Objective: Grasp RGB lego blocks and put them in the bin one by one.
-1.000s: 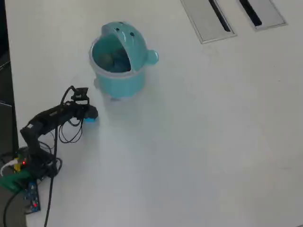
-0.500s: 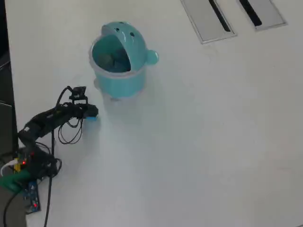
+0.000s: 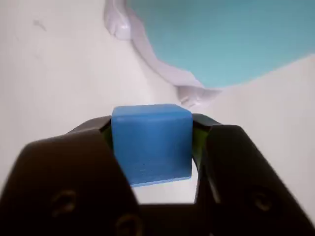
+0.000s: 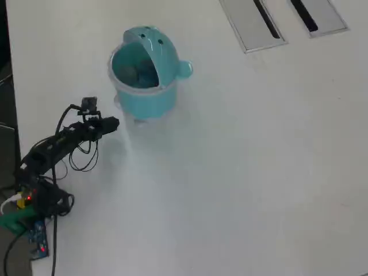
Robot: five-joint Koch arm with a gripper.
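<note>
Since a second ago the arm has swung up the table's left edge, closer to the bin [image 4: 144, 75]. The hand [image 3: 152, 147] is clamped on the blue block [image 3: 151, 143], mid-carry. Next it must lift over the rim; the bin's contents look murky, perhaps blocks already inside.

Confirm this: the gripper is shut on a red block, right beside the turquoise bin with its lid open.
Not quite: the block is blue, not red, as the wrist view shows. The rest holds: the gripper is shut on it, beside the turquoise bin, whose lid is open.
</note>
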